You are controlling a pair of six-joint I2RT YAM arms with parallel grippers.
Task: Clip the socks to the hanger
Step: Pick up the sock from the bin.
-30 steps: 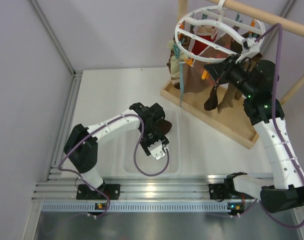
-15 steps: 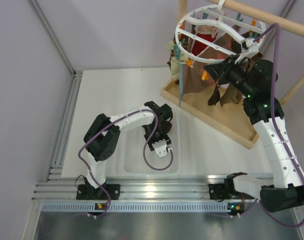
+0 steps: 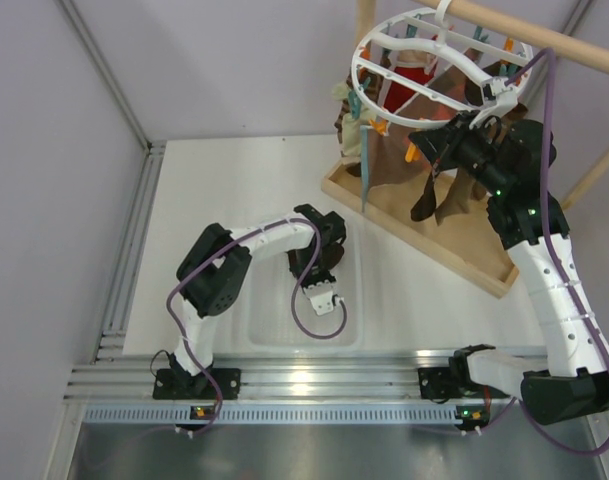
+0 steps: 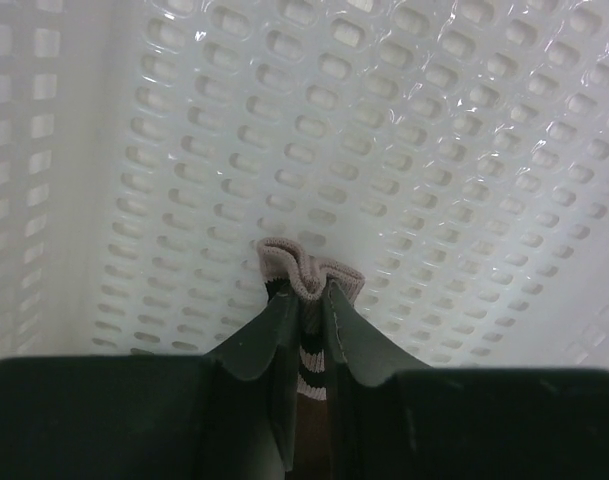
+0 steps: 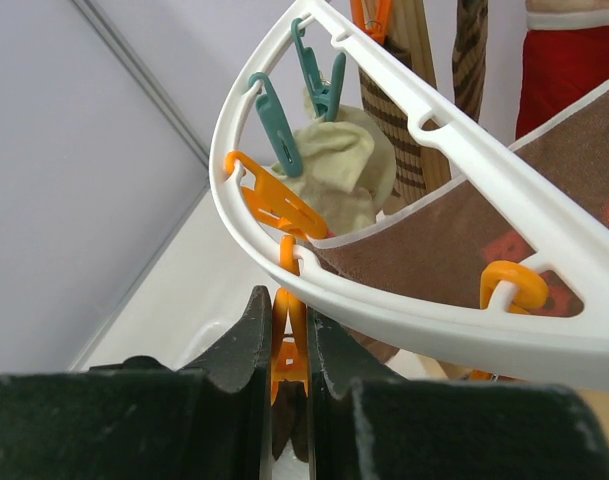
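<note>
My left gripper [image 3: 320, 272] reaches down into the clear bin [image 3: 259, 310]. In the left wrist view it [image 4: 306, 295] is shut on the pale, striped cuff of a dark brown sock [image 4: 306, 268] just above the perforated bin floor. My right gripper [image 3: 426, 138] is up at the white ring hanger [image 3: 439, 62]. In the right wrist view it [image 5: 289, 305] is shut on an orange peg [image 5: 290, 345] dangling from the ring [image 5: 414, 310]. A second dark brown sock [image 3: 421, 200] hangs just below that gripper.
The hanger hangs from a wooden rod [image 3: 554, 45] over a wooden plank base [image 3: 464, 250]. Tan [image 3: 356, 120] and red [image 3: 414, 75] socks and teal pegs [image 5: 284, 135] hang from the ring. An aluminium rail [image 3: 304, 385] runs along the near edge.
The left arm has folded in closer to the bin, and its gripper has dropped lower inside it. The right gripper stays at the peg; the hanging sock sways a little.
</note>
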